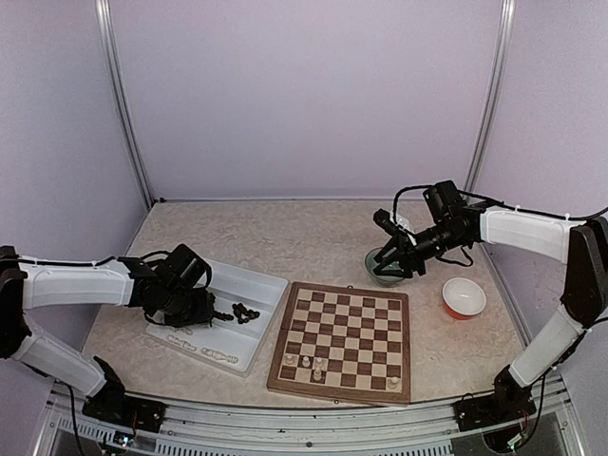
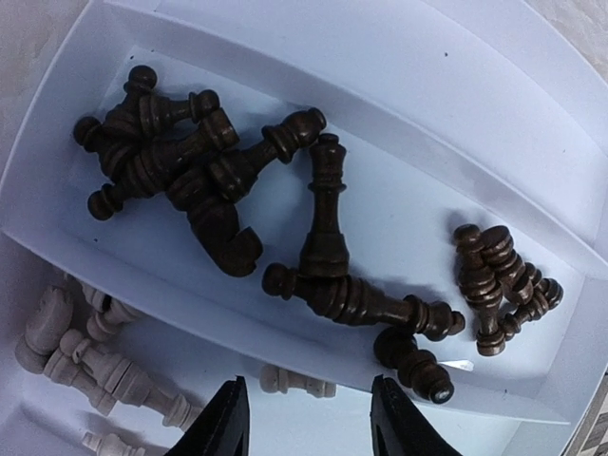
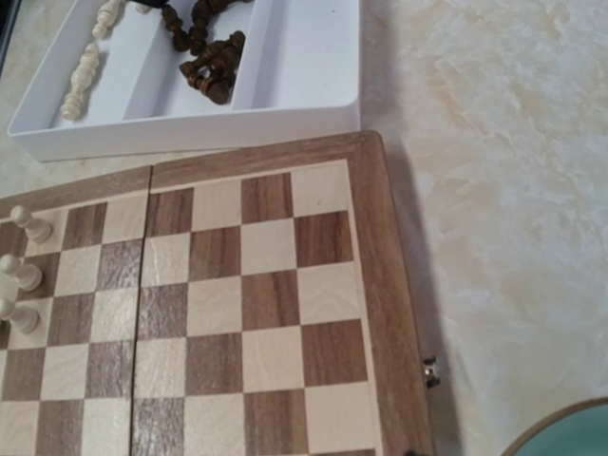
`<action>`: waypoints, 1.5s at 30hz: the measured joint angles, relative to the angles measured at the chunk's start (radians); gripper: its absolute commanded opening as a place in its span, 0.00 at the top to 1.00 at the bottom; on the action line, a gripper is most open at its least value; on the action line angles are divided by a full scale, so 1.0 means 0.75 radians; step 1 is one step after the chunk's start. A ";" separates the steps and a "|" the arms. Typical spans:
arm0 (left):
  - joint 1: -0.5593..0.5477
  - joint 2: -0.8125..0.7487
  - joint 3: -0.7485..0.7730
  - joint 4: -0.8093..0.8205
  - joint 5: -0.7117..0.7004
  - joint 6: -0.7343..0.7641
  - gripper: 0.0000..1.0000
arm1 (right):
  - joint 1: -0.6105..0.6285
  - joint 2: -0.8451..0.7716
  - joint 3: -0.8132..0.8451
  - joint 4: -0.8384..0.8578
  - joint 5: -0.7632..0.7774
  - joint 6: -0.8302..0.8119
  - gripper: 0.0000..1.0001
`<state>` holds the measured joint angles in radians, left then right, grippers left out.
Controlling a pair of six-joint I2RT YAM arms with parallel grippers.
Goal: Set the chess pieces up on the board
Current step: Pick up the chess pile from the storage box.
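board (image 1: 340,342): flat square wood, tan and dark-brown checks, brown rim, seam down the middle; near centre of table, just right of tray.
latch (image 3: 430,370): small metal clasp on the board's rim edge.
cream pieces on board (image 1: 306,362): matte turned wood, pawn-shaped, upright; four toward near-left corner, one more at near-right.
dark pieces (image 2: 237,190): glossy brown-black, ringed stems, round bases; lying tangled in the tray's middle compartment, one big heap, one small heap, a few loose between; knight shape in the big heap.
cream pieces in tray (image 2: 85,351): on their sides, loosely piled in the near compartment.
tray (image 1: 261,285): white, rectangular, thin smooth walls, long dividers; left of board, set at an angle.
left gripper (image 2: 309,418): arm in from left, folded low over the tray, pointing down by the divider between the dark and cream compartments; fingers (image 2: 226,423) black, moderately apart, nothing clamped, one cream piece on the tray floor just beyond the gap.
right gripper (image 1: 391,261): arm stretched in from right, wrist tipped down and left, over green bowl; fingers outside its own wrist view, moderately apart.
green bowl (image 1: 385,268): round, teal-green; just off the board's far-right corner.
red bowl (image 1: 464,297): round, orange-red outside, white inside; right of board, apart from it.
table (image 1: 285,237): beige, marbled, matte.
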<state>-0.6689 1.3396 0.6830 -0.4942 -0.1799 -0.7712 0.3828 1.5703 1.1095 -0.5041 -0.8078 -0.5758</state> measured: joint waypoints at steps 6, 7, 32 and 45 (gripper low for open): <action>0.016 0.052 0.001 0.098 0.041 0.018 0.62 | 0.000 0.001 0.000 -0.002 0.000 -0.005 0.56; 0.016 0.058 0.001 0.113 0.049 0.017 0.62 | 0.000 0.001 0.000 -0.002 0.001 -0.006 0.57; 0.137 -0.030 -0.155 0.013 -0.032 -0.126 0.64 | 0.000 0.043 0.000 -0.012 -0.016 -0.011 0.57; 0.140 0.019 -0.130 0.057 -0.024 -0.104 0.97 | 0.000 0.043 0.000 -0.024 -0.030 -0.015 0.57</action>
<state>-0.5640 1.3540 0.5854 -0.4511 -0.1982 -0.8490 0.3828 1.6028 1.1095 -0.5220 -0.8303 -0.5873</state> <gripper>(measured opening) 0.069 0.434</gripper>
